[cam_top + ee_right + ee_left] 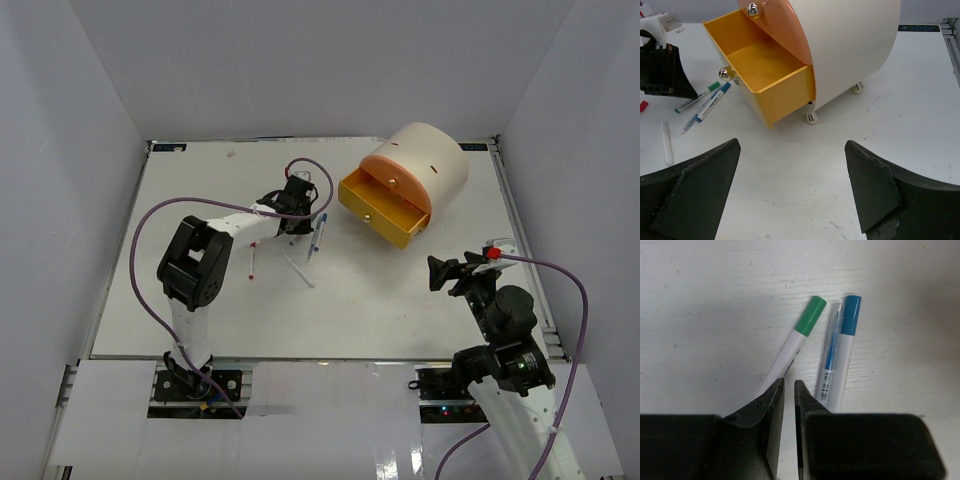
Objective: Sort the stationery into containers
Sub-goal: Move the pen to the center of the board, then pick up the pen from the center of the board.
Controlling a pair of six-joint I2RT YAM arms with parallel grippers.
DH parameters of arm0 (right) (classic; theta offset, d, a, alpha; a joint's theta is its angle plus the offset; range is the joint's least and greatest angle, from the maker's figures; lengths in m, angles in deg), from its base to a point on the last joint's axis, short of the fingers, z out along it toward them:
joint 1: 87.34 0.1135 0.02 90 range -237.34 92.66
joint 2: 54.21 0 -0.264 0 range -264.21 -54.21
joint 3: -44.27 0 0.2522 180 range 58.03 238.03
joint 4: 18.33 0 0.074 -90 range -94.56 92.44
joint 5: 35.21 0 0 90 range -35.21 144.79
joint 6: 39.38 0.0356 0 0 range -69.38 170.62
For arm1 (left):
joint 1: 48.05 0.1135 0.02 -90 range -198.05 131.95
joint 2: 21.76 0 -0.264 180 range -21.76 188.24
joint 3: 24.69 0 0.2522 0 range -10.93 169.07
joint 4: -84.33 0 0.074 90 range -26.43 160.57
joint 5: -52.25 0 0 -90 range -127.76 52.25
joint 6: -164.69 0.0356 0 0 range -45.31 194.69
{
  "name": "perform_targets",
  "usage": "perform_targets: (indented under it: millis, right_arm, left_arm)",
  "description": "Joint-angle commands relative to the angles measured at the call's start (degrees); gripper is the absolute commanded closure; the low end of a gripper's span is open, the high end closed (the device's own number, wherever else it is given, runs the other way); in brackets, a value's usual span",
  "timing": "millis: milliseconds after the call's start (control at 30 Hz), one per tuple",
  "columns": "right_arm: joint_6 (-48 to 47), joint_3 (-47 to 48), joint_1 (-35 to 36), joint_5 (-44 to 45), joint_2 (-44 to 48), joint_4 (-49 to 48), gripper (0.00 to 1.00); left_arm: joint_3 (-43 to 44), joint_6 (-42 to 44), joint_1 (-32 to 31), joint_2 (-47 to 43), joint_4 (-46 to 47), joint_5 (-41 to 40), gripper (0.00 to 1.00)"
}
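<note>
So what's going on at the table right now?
The left gripper is shut, nothing visibly gripped, at the tail of a green-capped marker that lies beside a blue-capped marker on the table. The yellow drawer of the organiser is pulled out and looks empty. The right gripper is open, facing that drawer, holding nothing.

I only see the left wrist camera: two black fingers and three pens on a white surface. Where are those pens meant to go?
Observer: Into a cream organiser at the far side; your view misses it.
Visitor: Is it ready for them?
Observer: Its yellow drawer is pulled out, and nothing shows inside it.
Visitor: Anything else lying about?
Observer: A white stick lies by itself, outside your picture.
Visitor: And the other arm?
Observer: The right gripper is open and empty, pointed at that drawer.
</note>
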Motion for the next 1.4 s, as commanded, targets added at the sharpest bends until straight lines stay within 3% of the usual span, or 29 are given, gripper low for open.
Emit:
perform_targets:
  millis: [0,500,1267,1367]
  right_arm:
    - [-0.54,-0.43,0.33,-0.45,-0.78,-3.27,0.09]
    - [-0.55,-0.52,0.24,-0.63,-0.69,-3.44,0.09]
    - [-0.63,-0.52,0.33,-0.9,-0.34,-3.44,0.09]
    - [-0.63,-0.52,0.24,-0.9,-0.43,-3.44,0.09]
  left_arm:
    - [0.41,0.67,-0.01,-5.05,0.36,2.28,0.74]
    - [1.64,0.49,-1.59,-2.34,0.54,5.62,0.74]
    - [2.44,0.14,-2.55,3.02,-1.13,2.81,0.74]
    - [2.08,-0.21,-2.55,3.72,-1.75,1.93,0.69]
